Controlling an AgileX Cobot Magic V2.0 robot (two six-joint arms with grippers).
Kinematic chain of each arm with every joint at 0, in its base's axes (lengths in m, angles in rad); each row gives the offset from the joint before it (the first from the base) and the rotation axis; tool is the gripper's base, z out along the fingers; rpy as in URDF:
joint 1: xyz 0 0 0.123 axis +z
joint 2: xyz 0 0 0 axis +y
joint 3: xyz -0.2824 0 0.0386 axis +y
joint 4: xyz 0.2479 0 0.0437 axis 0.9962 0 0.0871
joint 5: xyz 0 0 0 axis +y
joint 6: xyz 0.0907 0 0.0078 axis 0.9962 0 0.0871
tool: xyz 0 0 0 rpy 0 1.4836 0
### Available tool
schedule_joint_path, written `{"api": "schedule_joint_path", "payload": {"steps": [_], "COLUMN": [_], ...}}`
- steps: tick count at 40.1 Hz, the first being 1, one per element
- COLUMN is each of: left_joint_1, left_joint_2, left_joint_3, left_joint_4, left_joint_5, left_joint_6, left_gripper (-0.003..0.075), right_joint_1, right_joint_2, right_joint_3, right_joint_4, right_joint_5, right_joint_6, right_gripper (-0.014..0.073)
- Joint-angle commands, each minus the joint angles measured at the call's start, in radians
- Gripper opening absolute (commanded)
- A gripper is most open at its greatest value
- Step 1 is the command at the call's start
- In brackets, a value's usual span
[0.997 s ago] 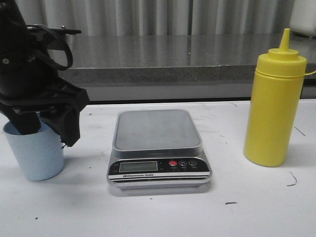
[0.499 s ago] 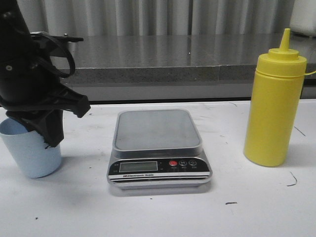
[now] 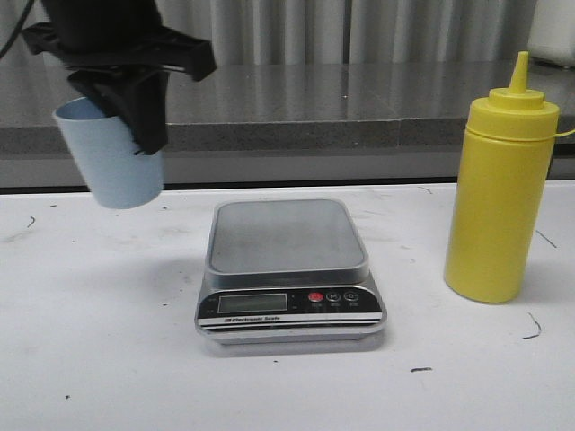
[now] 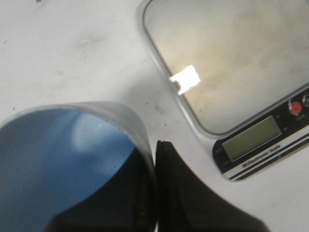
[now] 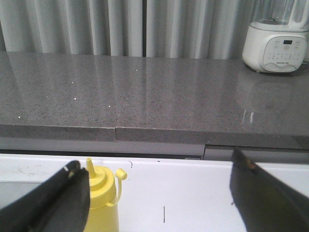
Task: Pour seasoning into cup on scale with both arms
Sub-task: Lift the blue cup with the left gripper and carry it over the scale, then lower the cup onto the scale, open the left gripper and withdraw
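We have the cup (image 3: 110, 162) clamped in our left gripper (image 3: 135, 99), one black finger running down its outer wall on the scale side and the other apparently inside the rim, so the cup hangs clear of the table, its mouth tipped a little away from the scale (image 3: 287, 269). What the next move turns on is where the grey platform lies from that claw: below it and off to the robot's right, with the near edge of the platform just past the cup's rim in the left wrist view. The cup's long axis is close to upright but leaning, so we judge it needs levelling as we carry it across and down onto the platform. Our right gripper (image 5: 154, 203) is spread wide with nothing between its fingers, and the seasoning (image 3: 499, 189) stands upright on the table beyond and beneath it, well apart from the scale on the far side from the cup, nearer our right arm.
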Motion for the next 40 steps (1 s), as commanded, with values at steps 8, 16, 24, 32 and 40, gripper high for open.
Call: {"api": "schedule_joint_path", "payload": {"steps": [8, 16, 24, 32, 40], "left_joint_1": [-0.128, -0.187, -0.190, -0.190, -0.190], "left_joint_2": [0.126, 0.240, 0.300, 0.304, 0.304], "left_joint_3": [-0.245, -0.372, -0.439, -0.444, -0.446], "left_joint_4": [-0.012, -0.012, -0.009, -0.033, -0.039], "left_joint_5": [0.027, 0.026, 0.076, 0.078, 0.085], "left_joint_6": [0.004, 0.004, 0.004, 0.004, 0.004], "left_gripper": [-0.0020, -0.0020, -0.0019, 0.0054, 0.0330], "right_joint_1": [-0.001, -0.001, -0.001, -0.001, -0.001], "right_joint_2": [0.014, 0.014, 0.014, 0.014, 0.014], "right_joint_3": [-0.015, -0.015, -0.015, -0.015, -0.015], "right_joint_4": [0.005, 0.005, 0.005, 0.005, 0.005], "right_joint_5": [-0.078, -0.083, -0.092, -0.093, -0.093], "right_joint_6": [0.000, 0.000, 0.000, 0.000, 0.000], "right_gripper": [0.0610, 0.0610, 0.0610, 0.0610, 0.0610]}}
